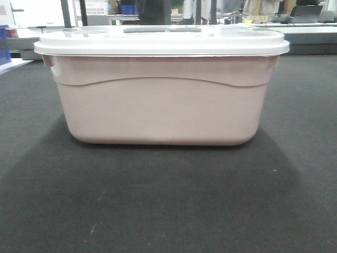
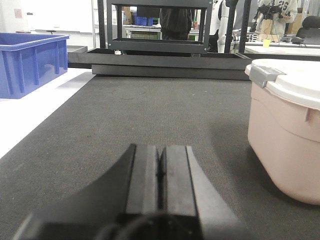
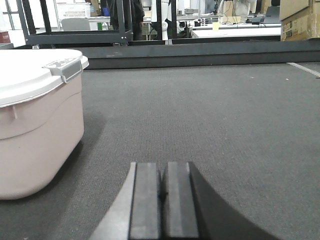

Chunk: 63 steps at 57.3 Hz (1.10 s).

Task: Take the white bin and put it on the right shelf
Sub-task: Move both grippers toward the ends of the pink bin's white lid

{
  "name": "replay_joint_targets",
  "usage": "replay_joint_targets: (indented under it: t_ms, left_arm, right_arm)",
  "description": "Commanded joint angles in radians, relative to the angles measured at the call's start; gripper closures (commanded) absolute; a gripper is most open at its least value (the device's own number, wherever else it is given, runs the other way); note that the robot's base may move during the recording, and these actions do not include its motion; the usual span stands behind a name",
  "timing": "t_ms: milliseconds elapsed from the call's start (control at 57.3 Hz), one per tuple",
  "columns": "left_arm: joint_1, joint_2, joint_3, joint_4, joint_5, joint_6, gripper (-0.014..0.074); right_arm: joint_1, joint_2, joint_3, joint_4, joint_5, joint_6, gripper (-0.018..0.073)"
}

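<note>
The white bin [image 1: 160,100], pale pinkish with a white lid and a wavy line on its side, stands on the dark grey carpet straight ahead in the front view. Its left end shows at the right of the left wrist view [image 2: 287,125], its right end at the left of the right wrist view [image 3: 35,120]. My left gripper [image 2: 160,150] is shut and empty, low over the carpet, left of the bin. My right gripper [image 3: 164,167] is shut and empty, right of the bin. Neither touches it. The stainless-steel right shelf is out of view.
A blue plastic bin [image 2: 30,62] stands on a white floor strip far left. A low dark platform with a black frame rack [image 2: 160,47] runs across behind the bin. Cardboard boxes [image 3: 300,20] and desks stand in the far background.
</note>
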Motion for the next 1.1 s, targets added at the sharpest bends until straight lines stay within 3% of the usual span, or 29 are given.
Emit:
replay_joint_targets:
  t_ms: [0,175,262,332,506,750,908,1082]
  left_arm:
    - [-0.007,-0.013,0.008,-0.011,-0.1,-0.003,0.0715]
    - [-0.007,-0.009,0.008,-0.015,-0.169,-0.003,0.0715]
    - [-0.007,-0.005,-0.004,-0.032,-0.269,-0.003,0.0715]
    - [-0.007,-0.005,-0.05,-0.03,-0.283,-0.003,0.0715]
    - [-0.007,0.039,-0.307,0.088,-0.054,-0.003,0.071]
    - [-0.025,0.274,-0.668,0.08,0.212,-0.003,0.0676]
    - [-0.029,0.437,-0.795,0.014,0.325,-0.003,0.0531]
    - [-0.029,0.59,-0.846,-0.103,0.359,-0.003,0.0239]
  right_arm:
    - [-0.001,-0.02,-0.024,0.001,-0.111,0.001,0.0486]
    - [-0.001,-0.02,-0.024,0.002,-0.144,0.001,0.0486]
    - [-0.001,-0.02,-0.037,0.014,-0.24,0.001,0.0486]
    - [-0.001,-0.02,-0.079,0.016,-0.295,0.001,0.0486]
    - [-0.001,0.016,-0.299,0.016,-0.235,0.001,0.0486]
    - [-0.001,0.244,-0.574,0.016,-0.18,0.001,0.0462]
    - [-0.001,0.42,-0.677,0.016,-0.156,0.001,0.0279]
    - [-0.001,0.602,-0.778,0.021,-0.042,0.001,-0.0027]
